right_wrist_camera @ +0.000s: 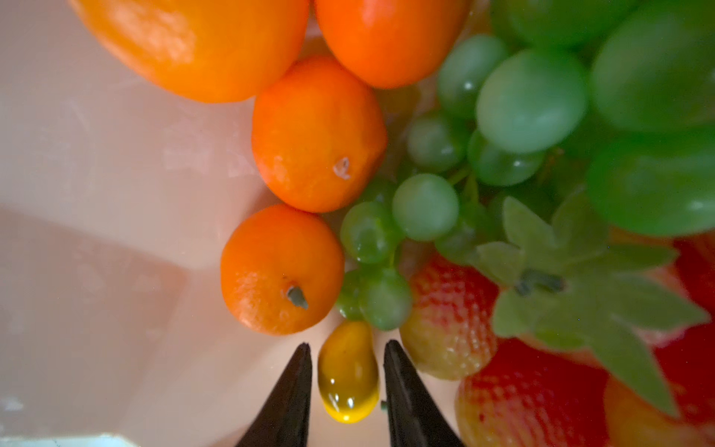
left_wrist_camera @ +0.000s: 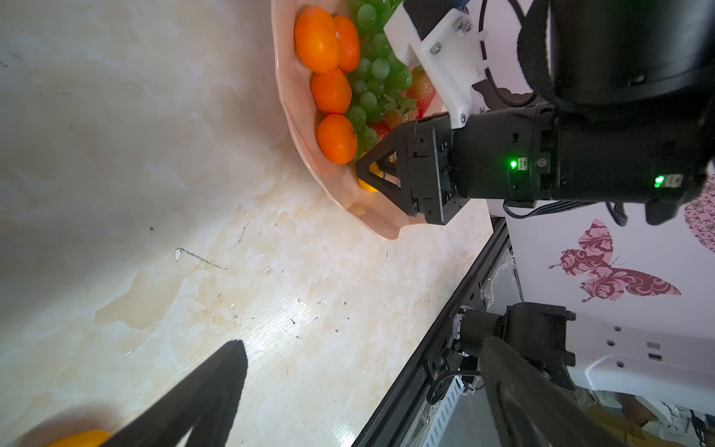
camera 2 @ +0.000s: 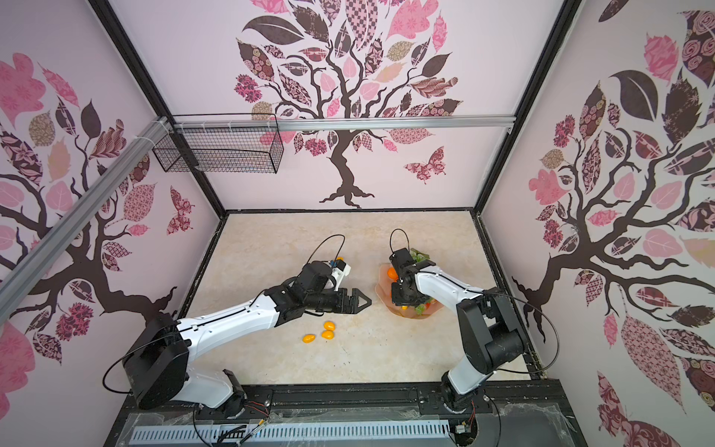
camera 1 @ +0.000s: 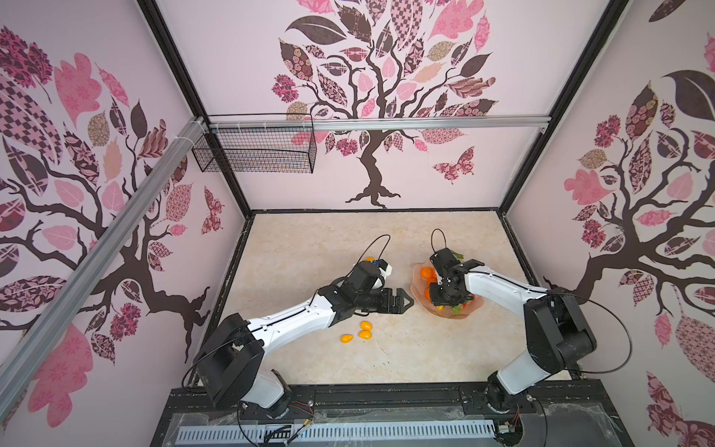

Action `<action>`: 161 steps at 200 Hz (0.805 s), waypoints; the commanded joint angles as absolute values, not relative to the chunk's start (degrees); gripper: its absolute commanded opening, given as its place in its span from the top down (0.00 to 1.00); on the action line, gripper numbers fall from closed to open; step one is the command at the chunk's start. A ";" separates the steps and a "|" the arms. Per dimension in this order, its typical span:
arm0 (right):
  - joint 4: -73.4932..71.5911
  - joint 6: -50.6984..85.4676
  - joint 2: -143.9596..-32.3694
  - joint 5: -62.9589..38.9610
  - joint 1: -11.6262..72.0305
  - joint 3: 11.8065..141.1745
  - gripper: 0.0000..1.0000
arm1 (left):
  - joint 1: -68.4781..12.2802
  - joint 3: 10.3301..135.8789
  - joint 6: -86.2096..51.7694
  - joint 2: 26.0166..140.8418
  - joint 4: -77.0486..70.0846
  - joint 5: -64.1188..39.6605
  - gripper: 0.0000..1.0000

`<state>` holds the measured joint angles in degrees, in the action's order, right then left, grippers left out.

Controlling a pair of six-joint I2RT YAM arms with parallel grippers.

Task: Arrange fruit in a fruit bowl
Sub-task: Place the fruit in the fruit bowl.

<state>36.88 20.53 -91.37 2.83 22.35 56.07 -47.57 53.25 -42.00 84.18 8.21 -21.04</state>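
Right gripper [left_wrist_camera: 381,176] over fruit bowl [left_wrist_camera: 294,112], tangerines [left_wrist_camera: 330,91] inside.

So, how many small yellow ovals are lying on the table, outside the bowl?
3 in a cluster near the left arm's forearm; a fourth shows behind its wrist. More may be hidden.

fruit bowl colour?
Translucent peach-pink fruit bowl; clearest in the left wrist view.

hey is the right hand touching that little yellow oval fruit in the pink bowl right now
Apart. The right wrist view shows the right hand straddling the yellow oval fruit in the pink bowl, with a thin strip of bowl visible between each finger and the fruit.
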 commanded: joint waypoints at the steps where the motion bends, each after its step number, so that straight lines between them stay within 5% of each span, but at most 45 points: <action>1: 38.13 19.89 -91.37 3.25 22.15 56.33 0.62 | -47.70 56.09 -41.22 84.56 7.82 -21.09 0.02; 110: 36.78 18.98 -80.48 0.18 23.71 61.48 0.61 | -42.66 52.13 -40.78 75.23 9.49 -15.88 0.02; 161: 34.47 18.02 -84.67 1.52 30.94 67.17 0.60 | -36.94 47.82 -40.25 67.20 11.79 -13.88 0.02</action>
<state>35.57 19.46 -82.02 1.32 27.66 62.48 -38.89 50.81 -41.52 69.67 9.82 -15.20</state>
